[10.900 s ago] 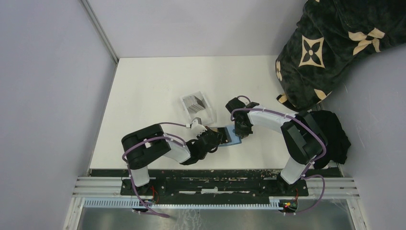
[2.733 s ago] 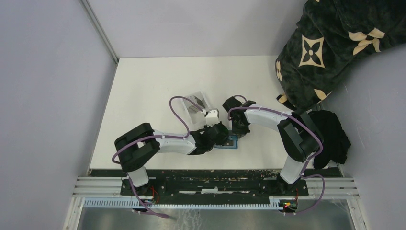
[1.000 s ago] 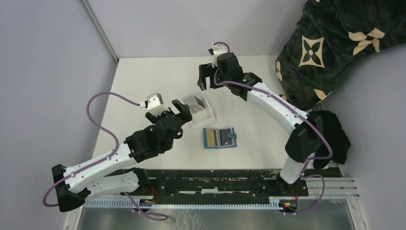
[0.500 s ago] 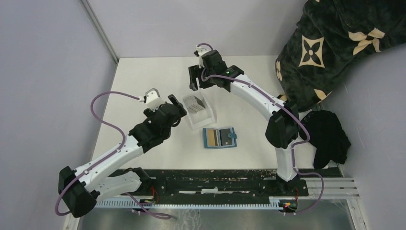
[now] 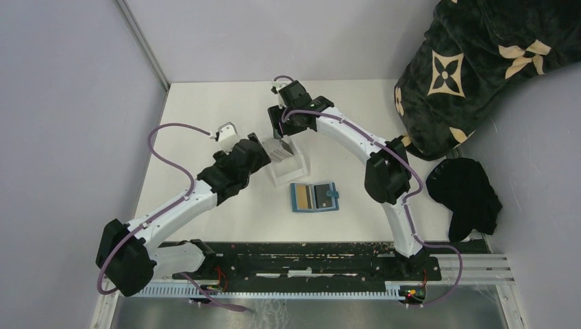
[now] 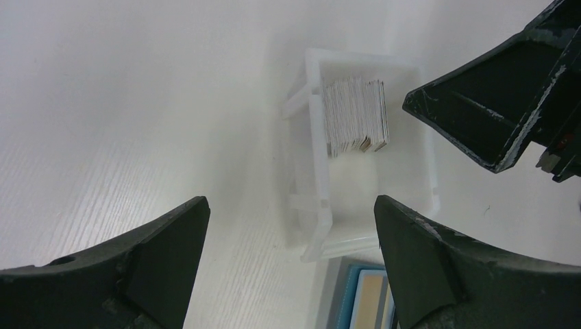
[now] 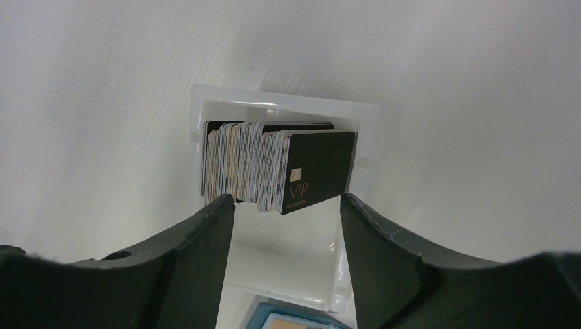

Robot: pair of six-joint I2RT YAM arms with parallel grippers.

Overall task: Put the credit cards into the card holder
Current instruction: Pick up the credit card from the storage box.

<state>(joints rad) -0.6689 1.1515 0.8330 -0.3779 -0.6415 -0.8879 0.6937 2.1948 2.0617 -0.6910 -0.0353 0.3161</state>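
The teal card holder (image 5: 314, 197) lies open on the white table with a gold credit card (image 5: 301, 198) and a greyish one in its pockets. Its edge shows at the bottom of both wrist views (image 6: 366, 301) (image 7: 294, 319). A stack of credit cards (image 7: 274, 168) stands on edge in a clear plastic tray (image 7: 288, 99), fronted by a black VIP card (image 7: 318, 168). My right gripper (image 7: 286, 202) hangs open just above that stack (image 5: 277, 147), with nothing between its fingers. My left gripper (image 6: 289, 205) stands wide open at the tray's left side (image 6: 322, 205), empty.
A black patterned blanket (image 5: 479, 62) and a black cloth (image 5: 466, 195) lie at the right edge. Grey walls close in the table at left and back. The right gripper's fingers (image 6: 500, 116) show in the left wrist view, close beside the tray.
The right arm has swung left over the tray and its jaws have narrowed. The left arm has reached forward to the tray's side.
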